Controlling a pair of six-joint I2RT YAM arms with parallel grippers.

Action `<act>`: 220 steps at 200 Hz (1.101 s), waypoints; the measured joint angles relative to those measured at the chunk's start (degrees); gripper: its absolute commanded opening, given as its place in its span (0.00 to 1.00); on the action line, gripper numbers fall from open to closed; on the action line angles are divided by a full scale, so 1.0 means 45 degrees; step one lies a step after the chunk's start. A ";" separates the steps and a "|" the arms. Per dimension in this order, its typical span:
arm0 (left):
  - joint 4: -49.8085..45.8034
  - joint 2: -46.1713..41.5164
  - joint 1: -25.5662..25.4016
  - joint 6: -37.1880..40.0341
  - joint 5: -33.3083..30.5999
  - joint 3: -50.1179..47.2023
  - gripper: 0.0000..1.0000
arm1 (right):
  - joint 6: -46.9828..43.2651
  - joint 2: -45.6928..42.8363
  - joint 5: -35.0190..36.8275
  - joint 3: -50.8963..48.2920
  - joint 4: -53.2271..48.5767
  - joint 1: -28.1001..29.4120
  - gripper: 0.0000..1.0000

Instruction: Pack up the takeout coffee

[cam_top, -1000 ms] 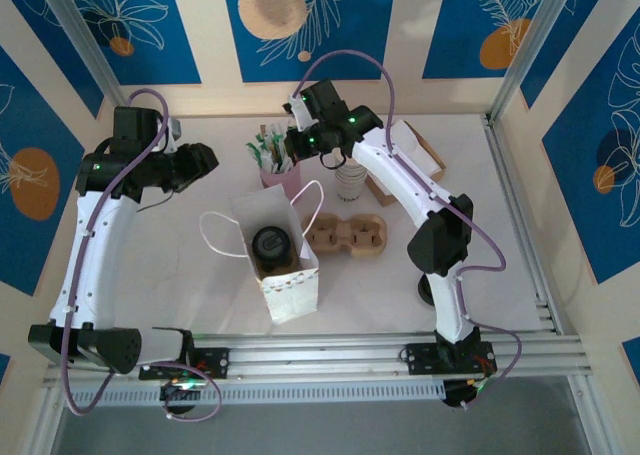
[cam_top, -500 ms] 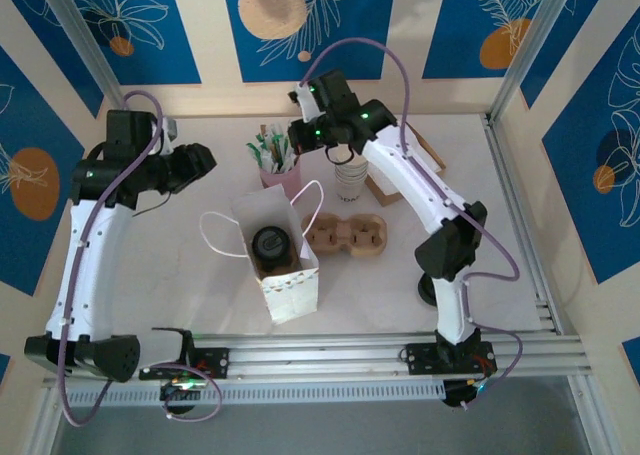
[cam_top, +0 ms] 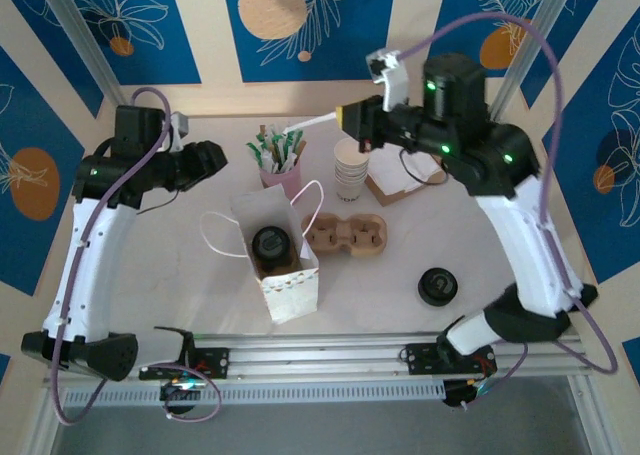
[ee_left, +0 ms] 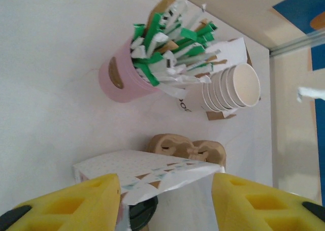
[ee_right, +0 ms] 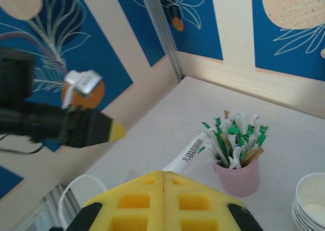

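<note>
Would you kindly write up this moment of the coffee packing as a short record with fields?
right end effector: shut on a wrapped straw, raised above the table
left end effector: open, empty, left of the pink cup
paper bag: upright, open, lidded coffee cup inside
cup carrier: empty, right of the bag
paper cup stack: right of the pink cup
loose black lid: on the table, right side
</note>
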 measured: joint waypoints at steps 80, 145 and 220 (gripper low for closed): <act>0.0398 0.0403 -0.1389 -0.0364 -0.1642 0.0078 0.51 | 0.0053 -0.3104 -0.1564 -0.1705 -0.1156 0.1583 0.00; 0.0476 0.0321 -0.1404 -0.0063 -0.3317 0.0117 0.54 | -0.0398 -0.3177 -0.2540 -0.3560 -0.2069 0.2395 0.00; -0.1030 -0.1501 -0.1404 0.0107 -0.5071 -0.0685 0.64 | -0.2837 -0.0544 -0.2560 -0.3939 -0.2467 0.3381 0.04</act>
